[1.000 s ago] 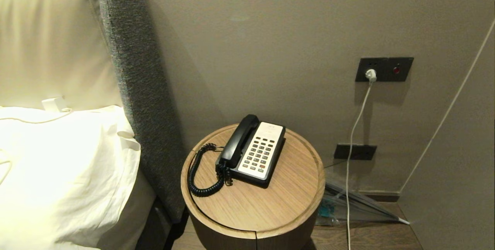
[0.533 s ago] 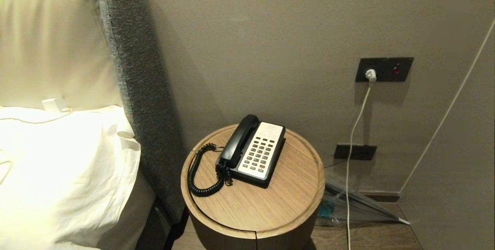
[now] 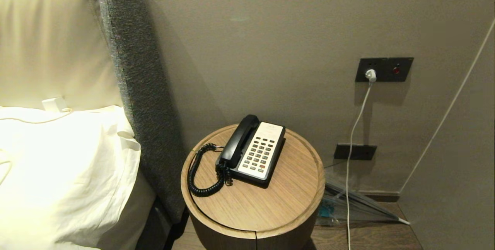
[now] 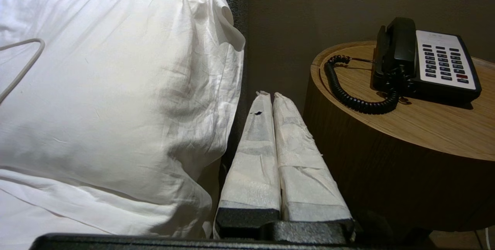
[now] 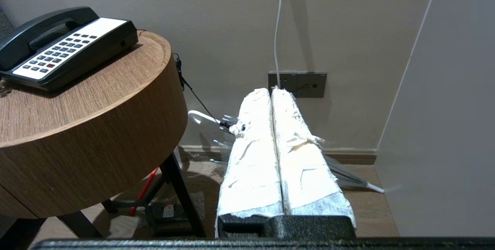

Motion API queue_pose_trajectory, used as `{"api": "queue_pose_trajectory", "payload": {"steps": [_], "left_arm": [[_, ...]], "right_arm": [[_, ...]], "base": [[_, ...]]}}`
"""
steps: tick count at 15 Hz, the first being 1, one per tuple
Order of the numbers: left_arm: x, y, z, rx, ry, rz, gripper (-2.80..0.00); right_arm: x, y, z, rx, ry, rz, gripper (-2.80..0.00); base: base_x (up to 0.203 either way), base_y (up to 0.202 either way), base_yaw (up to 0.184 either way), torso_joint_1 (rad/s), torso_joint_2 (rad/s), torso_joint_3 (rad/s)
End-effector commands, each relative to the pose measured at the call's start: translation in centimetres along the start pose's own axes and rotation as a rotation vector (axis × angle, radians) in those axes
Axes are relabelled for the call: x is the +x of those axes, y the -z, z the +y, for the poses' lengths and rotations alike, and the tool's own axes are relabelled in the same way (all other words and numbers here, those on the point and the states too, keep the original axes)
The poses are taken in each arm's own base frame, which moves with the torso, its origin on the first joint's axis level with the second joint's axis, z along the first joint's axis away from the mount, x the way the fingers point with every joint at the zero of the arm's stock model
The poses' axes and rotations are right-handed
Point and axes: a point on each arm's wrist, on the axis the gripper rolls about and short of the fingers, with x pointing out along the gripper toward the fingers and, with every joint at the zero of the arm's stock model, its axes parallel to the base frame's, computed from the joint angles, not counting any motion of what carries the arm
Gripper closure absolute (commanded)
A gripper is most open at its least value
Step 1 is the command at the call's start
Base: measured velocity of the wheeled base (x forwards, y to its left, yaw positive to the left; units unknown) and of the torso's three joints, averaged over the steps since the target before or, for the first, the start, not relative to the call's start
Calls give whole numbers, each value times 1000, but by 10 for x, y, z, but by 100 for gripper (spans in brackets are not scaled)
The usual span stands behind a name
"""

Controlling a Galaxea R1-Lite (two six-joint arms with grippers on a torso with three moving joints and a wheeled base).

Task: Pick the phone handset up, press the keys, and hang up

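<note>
A: Where do you find the long black plastic phone handset?

B: You see it lying in its cradle along the left side of the black phone base with the white keypad panel. The base sits on the round wooden counter, toward the wall side. The black coiled cord loops from the handset's near end out over the counter top toward the bed.

A: And your hands?

B: Neither shows in the head view. Your left hand, wrapped in white tape, has its fingers pressed together on nothing; it hangs low in the gap between the white pillow and the counter's side, below the level of the phone. Your right hand, also taped white, is likewise closed and empty, low on the other side of the counter, pointing at the dark wall socket plate and the white cable running down the beige wall. Both are well apart from the handset.
</note>
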Motion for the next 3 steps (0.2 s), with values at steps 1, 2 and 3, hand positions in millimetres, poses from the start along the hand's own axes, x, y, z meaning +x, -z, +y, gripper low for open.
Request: {"api": "queue_pose_trajectory", "payload": {"steps": [1, 2, 3], "left_arm": [[2, 11, 0, 0, -1, 41, 0], [2, 11, 0, 0, -1, 41, 0], [2, 11, 0, 0, -1, 41, 0]], "right_arm": [[1, 6, 0, -4, 0, 19, 0], [1, 5, 0, -6, -4, 18, 0], [1, 5, 0, -8, -4, 18, 0]], "base": [[0, 0, 0, 0, 0, 0], [0, 0, 0, 0, 0, 0], [0, 0, 0, 0, 0, 0]]}}
